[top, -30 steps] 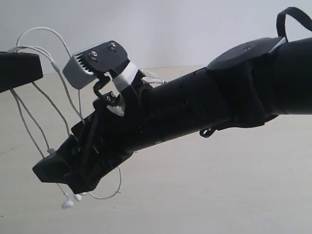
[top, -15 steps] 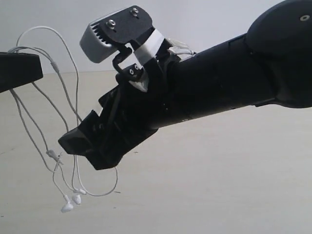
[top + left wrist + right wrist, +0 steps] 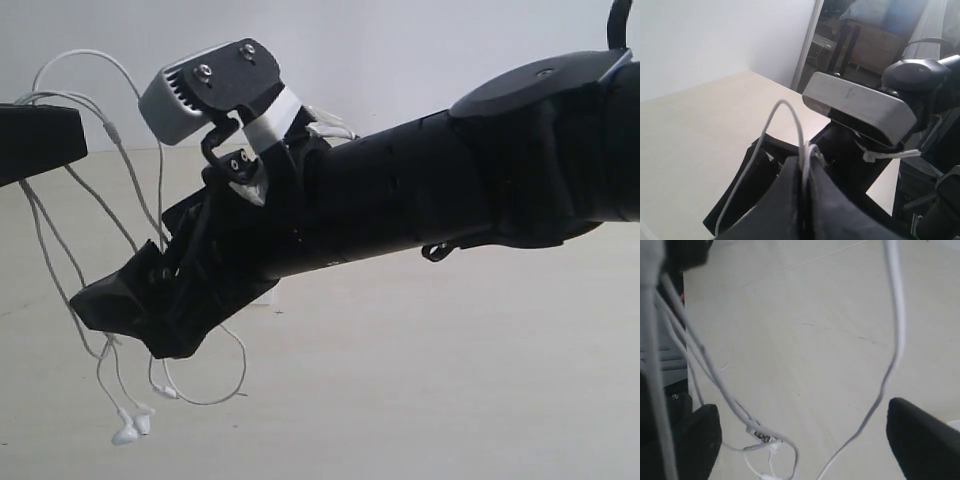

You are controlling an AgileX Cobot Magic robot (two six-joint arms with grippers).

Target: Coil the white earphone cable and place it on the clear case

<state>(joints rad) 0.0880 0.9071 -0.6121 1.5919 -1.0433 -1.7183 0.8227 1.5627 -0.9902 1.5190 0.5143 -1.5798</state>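
Pale desk (image 3: 450, 380), white wall (image 3: 400, 50) rising behind its far edge.

My left gripper (image 3: 805, 167) is clenched on the white earphone cable (image 3: 896, 300) and held high over the desk. Several strands are bunched between the fingers. One loop arches up out of the grip, and the rest falls away below.

My right gripper (image 3: 807, 435) is spread wide, fingers well apart and clamped on nothing. It sits lower than the left one, reaching in among the hanging strands. Some of them drop through the gap between its fingers, and one trails past the outside. I cannot tell whether any strand rests against a finger.

The inline remote (image 3: 760, 435) hangs low between my right fingers.

The earbuds (image 3: 128, 428) dangle together at the bottom of the cable, below the right gripper and well short of the far edge. I cannot tell whether they touch the desk.

My right arm (image 3: 450, 200) spans most of the exterior view, with its grey wrist camera (image 3: 205, 90) on top.
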